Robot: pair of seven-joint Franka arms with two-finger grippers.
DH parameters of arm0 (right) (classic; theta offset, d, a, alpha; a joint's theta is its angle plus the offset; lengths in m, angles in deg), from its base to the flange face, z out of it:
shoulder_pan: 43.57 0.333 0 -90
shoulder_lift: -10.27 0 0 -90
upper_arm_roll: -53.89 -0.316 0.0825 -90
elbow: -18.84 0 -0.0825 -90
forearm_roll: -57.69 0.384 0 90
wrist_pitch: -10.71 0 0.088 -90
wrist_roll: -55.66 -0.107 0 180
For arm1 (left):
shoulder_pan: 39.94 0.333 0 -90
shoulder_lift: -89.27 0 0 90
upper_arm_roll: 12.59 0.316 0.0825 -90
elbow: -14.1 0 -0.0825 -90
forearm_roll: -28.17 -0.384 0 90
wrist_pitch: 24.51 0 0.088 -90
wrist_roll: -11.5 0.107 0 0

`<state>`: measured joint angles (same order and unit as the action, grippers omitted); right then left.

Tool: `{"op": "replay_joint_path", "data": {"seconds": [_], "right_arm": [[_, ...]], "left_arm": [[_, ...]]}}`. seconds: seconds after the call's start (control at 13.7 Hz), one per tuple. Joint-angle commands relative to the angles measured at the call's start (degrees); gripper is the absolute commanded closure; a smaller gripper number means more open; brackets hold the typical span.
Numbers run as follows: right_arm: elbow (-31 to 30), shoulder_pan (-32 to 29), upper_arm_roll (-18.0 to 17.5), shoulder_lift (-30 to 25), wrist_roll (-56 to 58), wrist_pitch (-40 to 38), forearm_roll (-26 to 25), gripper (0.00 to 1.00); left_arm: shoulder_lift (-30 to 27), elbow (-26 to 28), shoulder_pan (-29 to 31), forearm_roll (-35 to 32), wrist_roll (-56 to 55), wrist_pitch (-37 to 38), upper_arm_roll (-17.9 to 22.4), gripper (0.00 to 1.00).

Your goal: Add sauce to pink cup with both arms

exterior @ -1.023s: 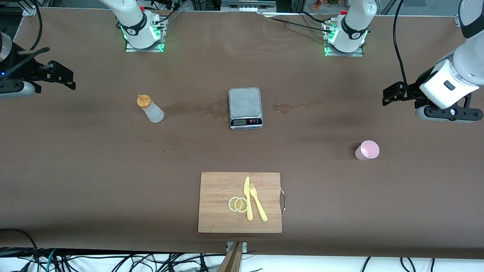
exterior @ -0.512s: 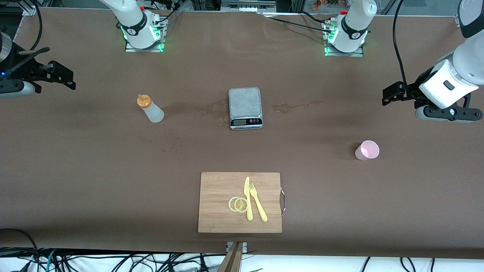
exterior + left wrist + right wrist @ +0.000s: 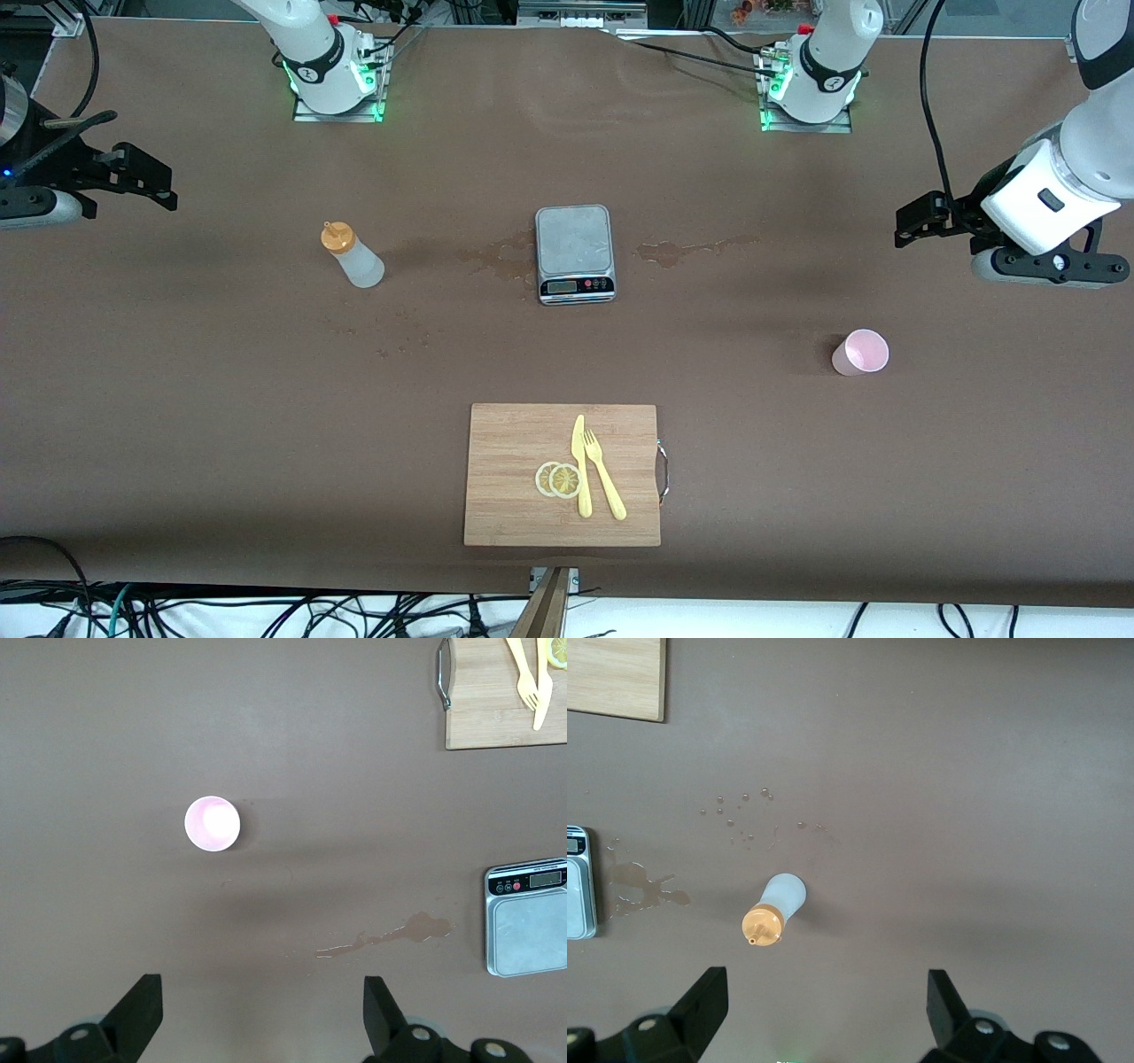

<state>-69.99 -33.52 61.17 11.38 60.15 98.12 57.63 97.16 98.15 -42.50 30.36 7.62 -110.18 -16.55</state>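
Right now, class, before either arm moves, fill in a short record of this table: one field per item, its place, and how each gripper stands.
sauce bottle: upright, toward the right arm's end of the table
pink cup: upright, toward the left arm's end
scale: mid-table, between bottle and cup
cutting board: nearer the front camera than the scale; carries lemon slices, knife, fork
left gripper: jaws open, empty, raised at its end
right gripper: jaws open, empty, raised at its end
spill stains: beside the scale

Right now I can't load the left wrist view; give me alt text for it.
The left gripper, fingers open and empty, hangs high over bare brown table with the upright, empty-looking pink cup below it. A wet spill, a grey scale and a cutting board corner sit at the edges.
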Motion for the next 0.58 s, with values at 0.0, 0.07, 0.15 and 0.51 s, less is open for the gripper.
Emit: {"op": "replay_joint_path", "data": {"seconds": [0.0,0.07,0.15,0.51], "right_arm": [[1.02,0.07,0.1,0.03,-0.71,-0.74,0.59,0.0],[1.02,0.07,0.1,0.03,-0.71,-0.74,0.59,0.0],[1.02,0.07,0.1,0.03,-0.71,-0.74,0.59,0.0],[1.02,0.07,0.1,0.03,-0.62,-0.83,0.59,0.0]], "left_arm": [[0.73,-1.43,-0.6,0.44,-0.26,0.23,0.1,0.0],[0.73,-1.43,-0.6,0.44,-0.26,0.23,0.1,0.0],[1.07,-1.43,-0.51,0.53,-0.26,0.23,0.1,0.0],[1.25,-1.43,-0.34,0.53,-0.35,0.06,0.1,0.0]]}}
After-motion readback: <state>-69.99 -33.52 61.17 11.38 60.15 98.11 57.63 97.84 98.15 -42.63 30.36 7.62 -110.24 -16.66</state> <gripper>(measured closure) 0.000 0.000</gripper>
